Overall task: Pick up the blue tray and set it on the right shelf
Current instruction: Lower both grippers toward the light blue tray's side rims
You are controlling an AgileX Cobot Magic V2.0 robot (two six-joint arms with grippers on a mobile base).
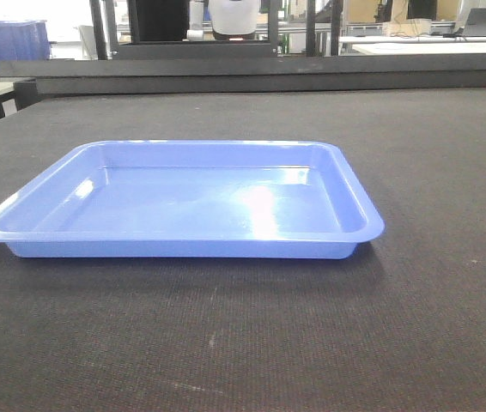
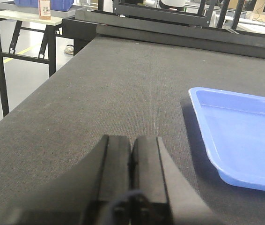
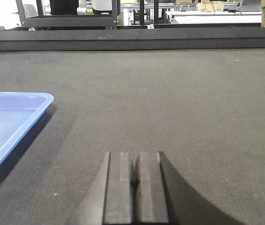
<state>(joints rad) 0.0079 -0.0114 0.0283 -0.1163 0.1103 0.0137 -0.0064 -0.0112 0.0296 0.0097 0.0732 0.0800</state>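
The blue tray [image 1: 183, 202] lies flat and empty on the dark mat table [image 1: 432, 154], near its middle. In the left wrist view its left part [image 2: 245, 140] shows to the right of my left gripper [image 2: 132, 139], which is shut with nothing between its fingers and stands apart from the tray. The right wrist view has the tray's right corner [image 3: 6, 122] at the left edge. My right gripper [image 3: 135, 155] is shut and empty, well to the right of the tray. The right shelf is out of view.
A raised black rail [image 1: 252, 73] runs along the table's far edge. Beyond the left side stands a small white table [image 2: 25, 16] with a bottle [image 2: 44, 9] and dark blue bins [image 1: 11, 39]. Desks and racks fill the background.
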